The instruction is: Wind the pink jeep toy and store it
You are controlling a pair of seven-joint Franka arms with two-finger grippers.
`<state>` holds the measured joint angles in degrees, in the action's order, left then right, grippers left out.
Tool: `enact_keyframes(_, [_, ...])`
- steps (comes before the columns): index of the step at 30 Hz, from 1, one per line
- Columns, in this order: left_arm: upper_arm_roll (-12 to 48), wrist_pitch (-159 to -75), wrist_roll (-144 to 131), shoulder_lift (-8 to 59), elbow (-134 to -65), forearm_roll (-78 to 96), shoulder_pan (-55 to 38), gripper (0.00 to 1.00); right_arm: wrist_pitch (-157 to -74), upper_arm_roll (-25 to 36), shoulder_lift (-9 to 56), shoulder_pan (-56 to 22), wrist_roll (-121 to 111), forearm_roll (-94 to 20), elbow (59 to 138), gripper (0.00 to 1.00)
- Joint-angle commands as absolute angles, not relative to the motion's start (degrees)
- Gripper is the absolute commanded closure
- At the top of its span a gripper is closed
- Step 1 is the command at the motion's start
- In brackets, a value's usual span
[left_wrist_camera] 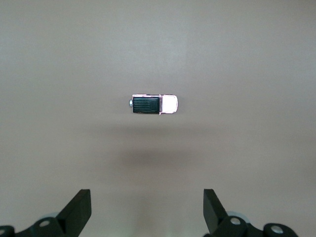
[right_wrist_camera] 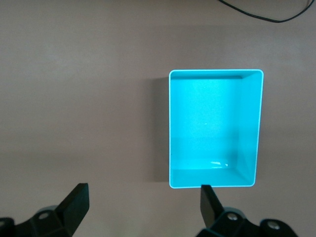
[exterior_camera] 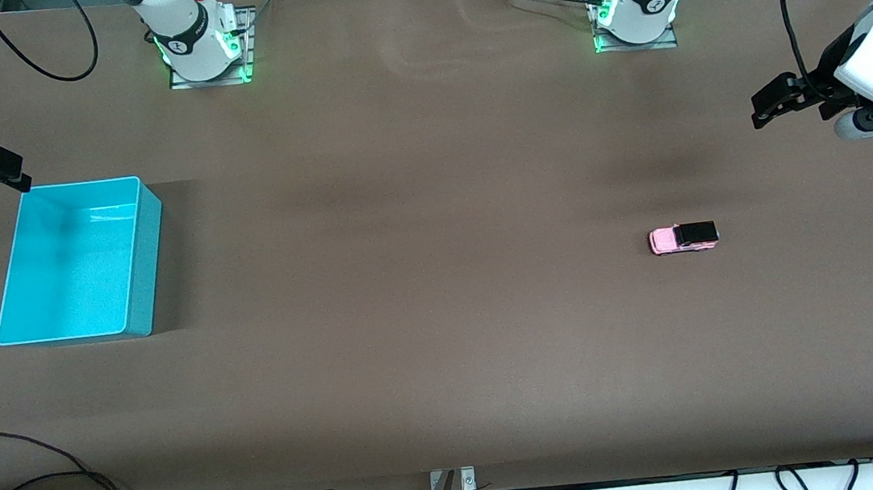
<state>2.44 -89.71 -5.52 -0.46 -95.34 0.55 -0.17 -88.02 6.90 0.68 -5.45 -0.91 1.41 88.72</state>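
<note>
Matte brown table (exterior_camera: 424, 279) bears boxy pink jeep toy (exterior_camera: 684, 238), rectangular turquoise bin (exterior_camera: 137, 252).

The front camera looks down across the table (exterior_camera: 448, 357) toward both bases. Each wrist camera looks straight down from high up, seeing separate tabletop patches.

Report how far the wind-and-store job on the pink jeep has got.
Nothing looks done yet. The pink jeep toy sits on the brown table toward the left arm's end, untouched. The turquoise bin, toward the right arm's end, holds nothing. Neither gripper holds anything: the left gripper hangs open above the jeep's area, and the right gripper hangs open above the bin. Grasping, winding and storing are all left.
</note>
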Motion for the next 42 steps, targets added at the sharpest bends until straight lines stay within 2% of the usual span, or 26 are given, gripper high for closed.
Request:
enact_keyframes(1, [2.5, -89.8, -4.5, -0.4, -94.7, 1.0, 0.2, 0.0, -86.3, 6.9, 0.7, -5.5, -1.8, 1.1, 87.3, 0.0])
enact_keyframes(42, [2.5, -89.8, -4.5, -0.4, -94.8, 1.0, 0.2, 0.0, -84.8, 6.9, 0.6, -5.8, -1.0, 0.8, 87.3, 0.0])
